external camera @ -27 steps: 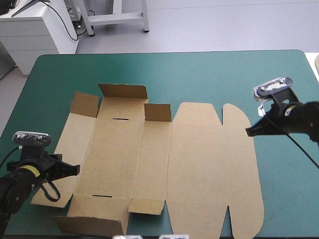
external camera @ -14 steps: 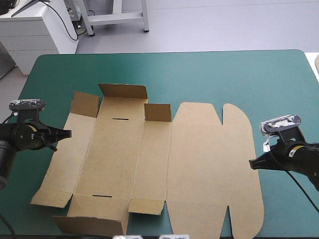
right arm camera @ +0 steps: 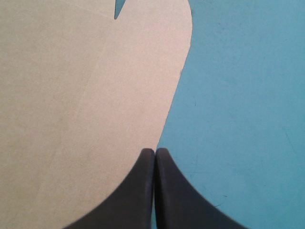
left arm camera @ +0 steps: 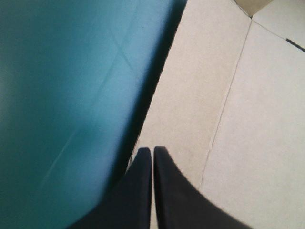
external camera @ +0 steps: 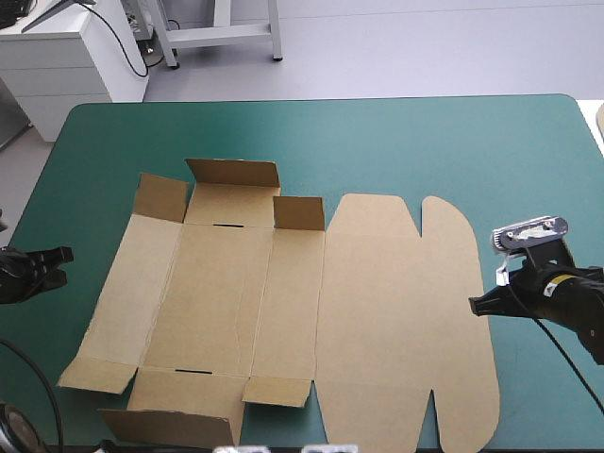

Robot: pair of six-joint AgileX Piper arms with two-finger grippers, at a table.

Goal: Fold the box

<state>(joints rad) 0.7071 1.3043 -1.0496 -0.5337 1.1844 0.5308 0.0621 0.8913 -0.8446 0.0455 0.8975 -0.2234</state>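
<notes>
Evidently the fold was at its opening step: the box (external camera: 377, 311) lay as a cut brown sheet, almost wholly flat, at the middle of the teal-green cover (external camera: 425, 142), with no wall yet raised and tucked.

Left gripper (external camera: 64, 255): fingers clenched into one arch, grasping nothing. In the high view it stood beside the sheet's left edge, apart from it; its own wrist view looked down over that edge and the first crease beyond it.

Right gripper (external camera: 474, 304): fingers likewise pressed together, nothing visible between them. The tip was at the sheet's rounded right edge. Whether it touched the board could not be told.

Condition of the sheet:
- Far flaps (external camera: 233, 175) stood partly up from the cover; the near flaps (external camera: 170, 427) were lifted slightly.
- The left side panel (external camera: 142, 293) and the base lay flat, their creases showing as faint lines.
- The lid panel (external camera: 406, 311), with rounded ears on its right side, lay flat.

Next move, as judged: either gripper had to work a fingertip under an outer edge, or spread its fingers to pinch the board, then swing a panel up about its crease. Thin board lying flat on the cover offers little to catch, so a low, shallow approach would probably be required, with the other gripper steadying the sheet against sliding.
</notes>
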